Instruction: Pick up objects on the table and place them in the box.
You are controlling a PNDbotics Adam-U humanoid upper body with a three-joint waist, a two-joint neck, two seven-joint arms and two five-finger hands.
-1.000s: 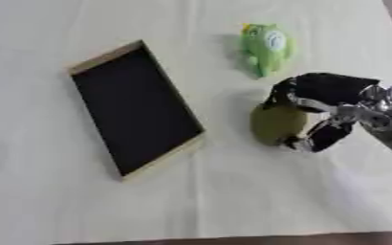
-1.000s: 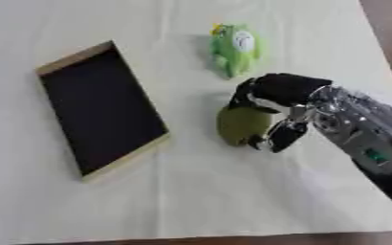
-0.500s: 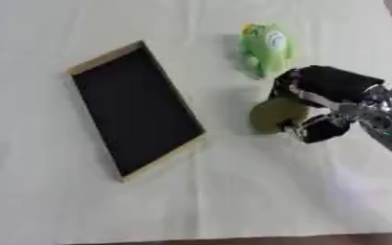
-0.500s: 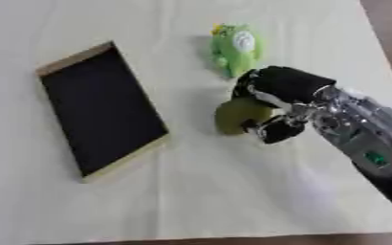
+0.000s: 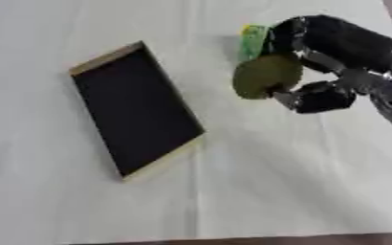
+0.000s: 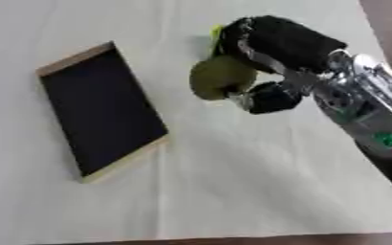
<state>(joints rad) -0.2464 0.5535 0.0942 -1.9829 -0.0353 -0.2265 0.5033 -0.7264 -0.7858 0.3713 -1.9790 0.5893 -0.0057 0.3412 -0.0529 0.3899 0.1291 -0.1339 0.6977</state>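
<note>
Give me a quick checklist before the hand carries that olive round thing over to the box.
1. Object held: ok. The right hand has its fingers curled round the olive-green round object.
2. Object off the table: ok, it appears raised above the cloth.
3. Box ready: ok. The box lies open with a dark inside, nothing seen in it.
4. Path to box: ok, only bare table between the object and the box.
5. Green toy: cannot tell, mostly hidden behind the hand.
6. Left hand: cannot tell, not in view.
</note>
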